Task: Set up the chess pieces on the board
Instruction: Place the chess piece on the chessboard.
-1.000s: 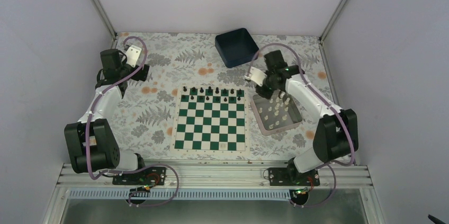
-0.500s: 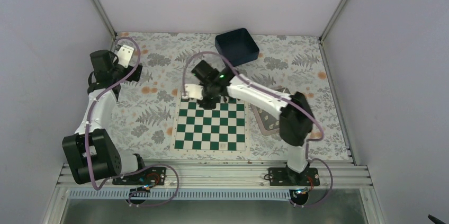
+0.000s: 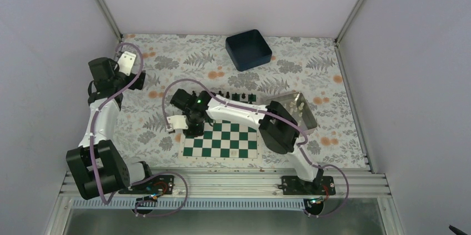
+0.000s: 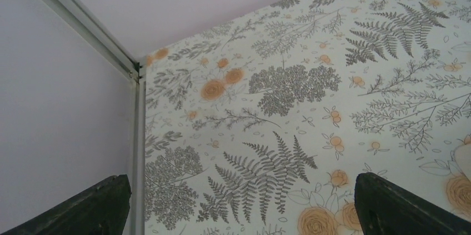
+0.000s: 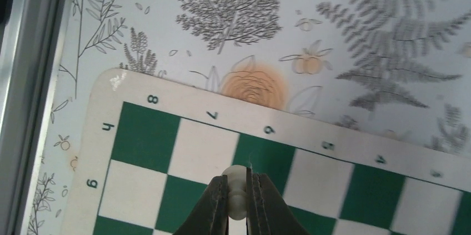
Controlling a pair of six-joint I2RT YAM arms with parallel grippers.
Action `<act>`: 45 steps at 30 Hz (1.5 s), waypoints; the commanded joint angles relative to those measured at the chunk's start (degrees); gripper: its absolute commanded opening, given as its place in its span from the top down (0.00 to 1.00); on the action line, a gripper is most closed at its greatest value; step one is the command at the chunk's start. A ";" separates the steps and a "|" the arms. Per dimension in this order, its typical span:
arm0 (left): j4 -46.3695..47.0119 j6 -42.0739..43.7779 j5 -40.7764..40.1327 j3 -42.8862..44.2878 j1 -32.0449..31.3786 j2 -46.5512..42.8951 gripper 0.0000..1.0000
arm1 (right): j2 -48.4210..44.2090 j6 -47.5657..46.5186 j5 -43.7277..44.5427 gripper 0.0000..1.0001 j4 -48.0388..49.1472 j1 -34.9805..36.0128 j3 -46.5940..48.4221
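The right gripper [image 5: 237,186] is clamped on a white chess piece [image 5: 236,174], its two dark fingers [image 5: 218,201] pressed against the piece's sides with only the rounded top and a strip of the body showing between them. Piece and fingers hang over the board [image 5: 145,135] near the corner where the border numbers 8, 7 and 6 meet the letters h and g. The wrist view looks almost straight down, so I cannot tell whether the piece's base touches the board or sits just above it. In the top view this arm reaches across the board, and the gripper is at the board's left edge.

Along the board's far edge stands a row of black pieces [image 3: 233,97], partly covered by the right arm. To the right of the board lies a metal tray [image 3: 309,117], most of it behind the arm's elbow, with a couple of small white pieces [image 3: 300,101] showing at its far end. Farther back sits a dark blue bin [image 3: 248,49], well apart from the board.

The left gripper [image 4: 239,188] is spread wide with nothing between its fingers, over the flowered tablecloth [image 4: 289,85] near the far-left corner of the table, well apart from the board.
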 commanded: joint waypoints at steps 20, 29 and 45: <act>-0.02 1.65 7.16 -3.00 4.19 -2.30 0.00 | 6.87 1.01 -3.44 0.95 -1.79 3.45 0.37; 0.31 1.17 7.54 -2.70 4.43 -1.63 0.00 | 6.78 0.82 -1.12 0.90 0.12 3.71 -1.67; 0.45 0.22 8.24 -1.44 4.98 -1.07 0.00 | 3.98 0.94 2.14 0.96 2.92 3.66 -4.00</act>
